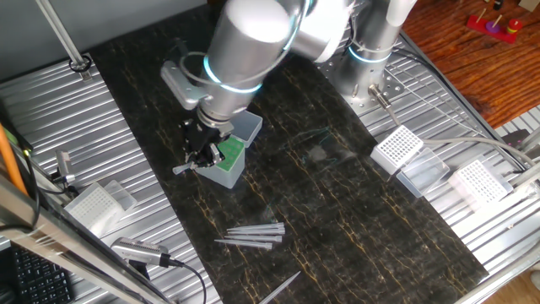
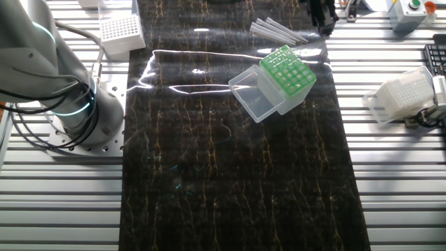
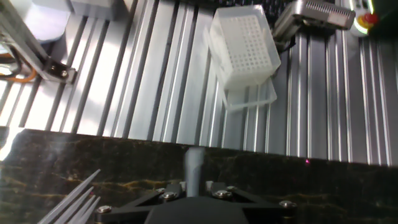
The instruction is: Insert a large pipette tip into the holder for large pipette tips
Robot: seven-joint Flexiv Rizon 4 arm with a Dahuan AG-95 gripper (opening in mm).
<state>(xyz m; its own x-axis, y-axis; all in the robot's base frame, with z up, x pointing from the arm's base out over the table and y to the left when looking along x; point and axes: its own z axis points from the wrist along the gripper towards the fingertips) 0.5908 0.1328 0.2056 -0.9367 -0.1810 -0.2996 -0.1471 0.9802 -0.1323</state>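
The holder for large pipette tips (image 1: 229, 154) is a pale box with a green grid top (image 2: 287, 72) and an open clear lid (image 2: 252, 100), standing on the dark mat. My gripper (image 1: 199, 155) hangs just left of it and is shut on a large pipette tip (image 3: 194, 163). The tip's translucent grey shaft sticks out between the fingers and points away from the hand (image 1: 180, 170). The tip is beside the holder, not in the grid. In the other fixed view only the dark gripper end (image 2: 321, 15) shows at the top edge. Loose large tips (image 1: 253, 233) lie on the mat.
White grid-topped racks stand on the ribbed metal around the mat (image 1: 397, 148), (image 1: 477, 181), (image 1: 91, 205), and one lies ahead in the hand view (image 3: 244, 45). A single tip (image 1: 280, 287) lies near the front edge. The arm base (image 2: 78, 104) is at the side.
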